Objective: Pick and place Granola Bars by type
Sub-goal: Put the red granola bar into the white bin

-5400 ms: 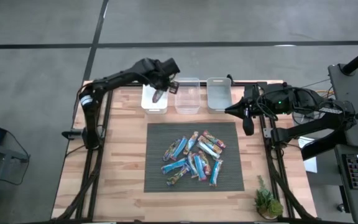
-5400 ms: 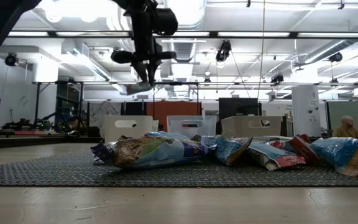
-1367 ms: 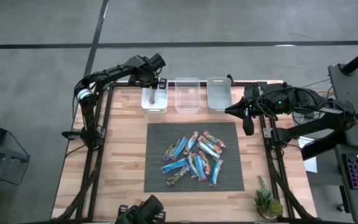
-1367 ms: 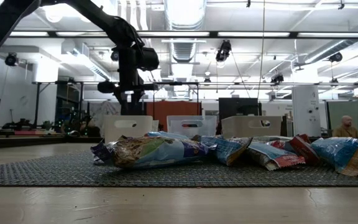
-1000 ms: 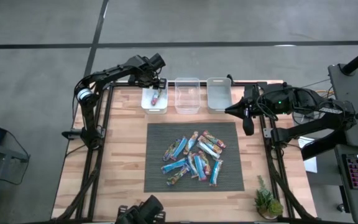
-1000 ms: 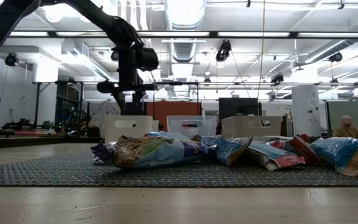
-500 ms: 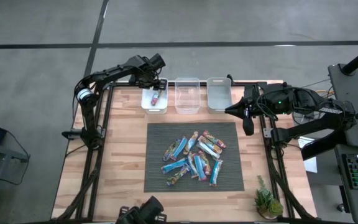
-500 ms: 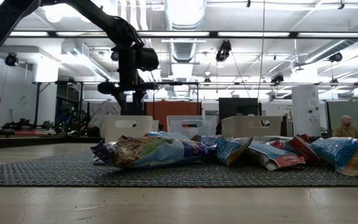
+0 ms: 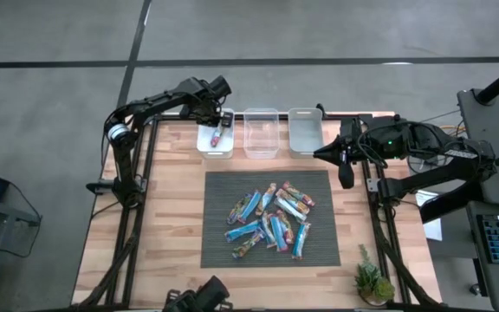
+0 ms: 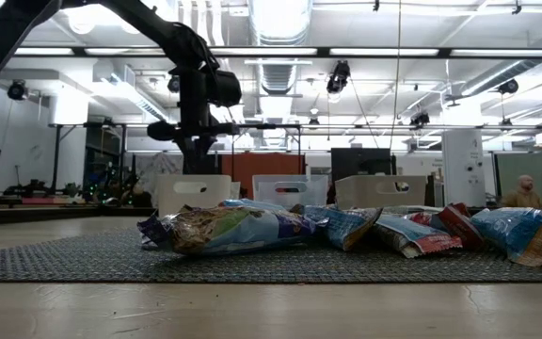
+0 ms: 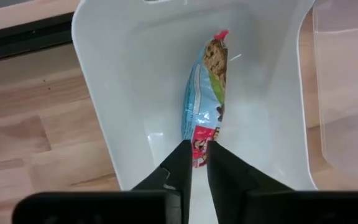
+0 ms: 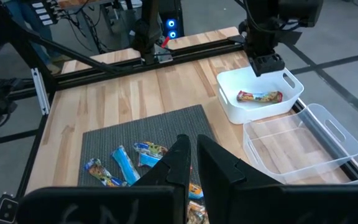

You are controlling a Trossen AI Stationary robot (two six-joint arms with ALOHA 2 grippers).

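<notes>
Upper left in the high view, the left tool (image 9: 219, 119) hangs over the white bin (image 9: 204, 141), fingers nearly together, holding nothing; one bar (image 11: 204, 99) lies inside. The right tool (image 9: 346, 178), fingers together, waits at right; the other granola bars (image 9: 270, 219) sit mid-table.

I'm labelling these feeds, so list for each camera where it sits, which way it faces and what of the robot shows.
High: overhead, straight down; both arms, mat, three bins.
Low: table height, level across the bar pile; left arm above.
Left wrist: on left arm, down past the left claw into the white bin.
Right wrist: on right arm, past the right claw across the table.
Shared: the binned bar appears in both wrist views.
</notes>
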